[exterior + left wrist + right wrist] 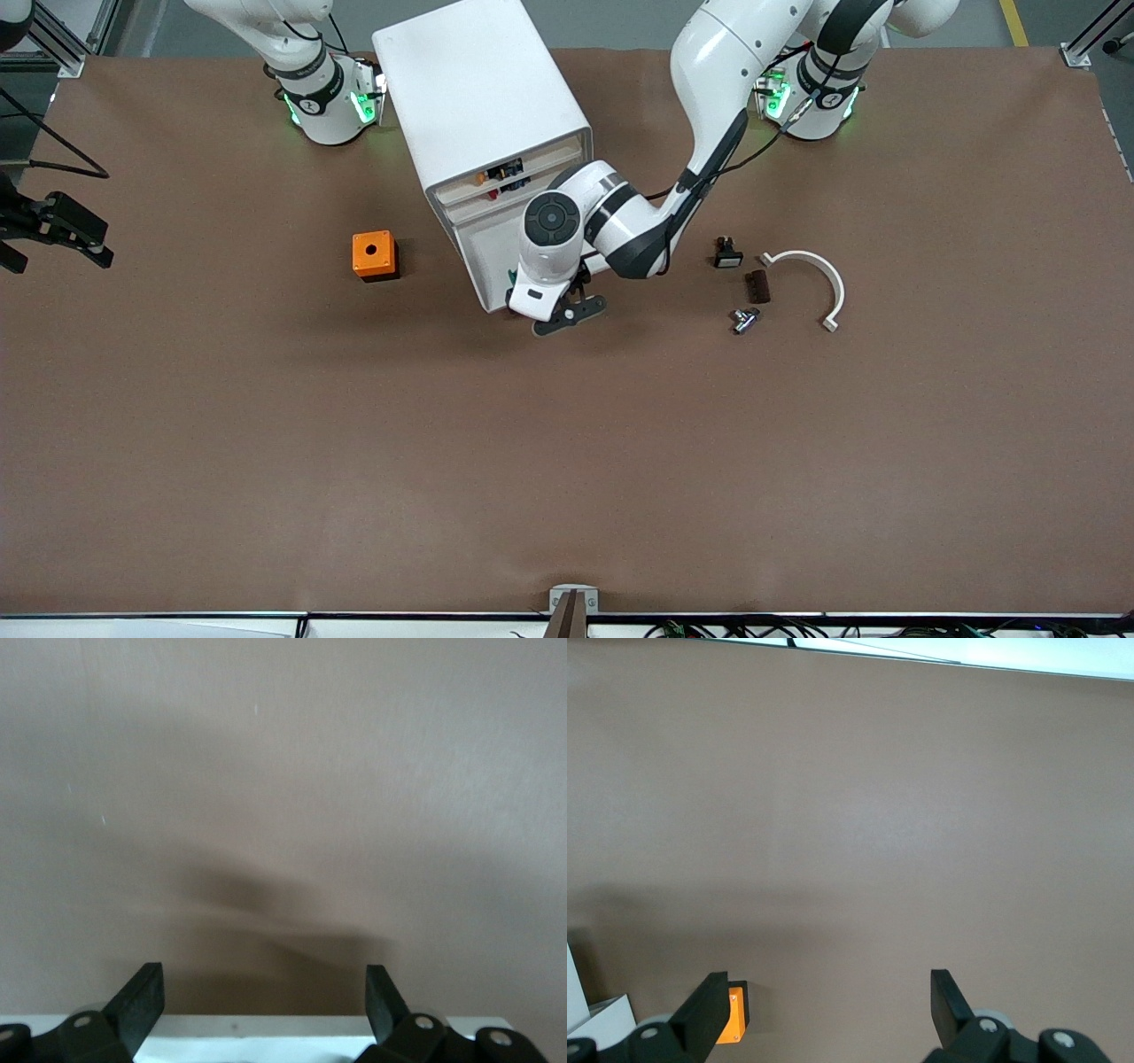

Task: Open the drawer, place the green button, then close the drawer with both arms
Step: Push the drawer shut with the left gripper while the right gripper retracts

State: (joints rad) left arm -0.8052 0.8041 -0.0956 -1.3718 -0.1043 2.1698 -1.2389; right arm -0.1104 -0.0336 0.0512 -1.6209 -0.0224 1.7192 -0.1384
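Hovering at cabinet (pixel 483 115) front edge, left tool (pixel 567 316) spread wide.

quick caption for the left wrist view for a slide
Left gripper open over the brown table, fingers straddling a white drawer front at the cabinet's base.
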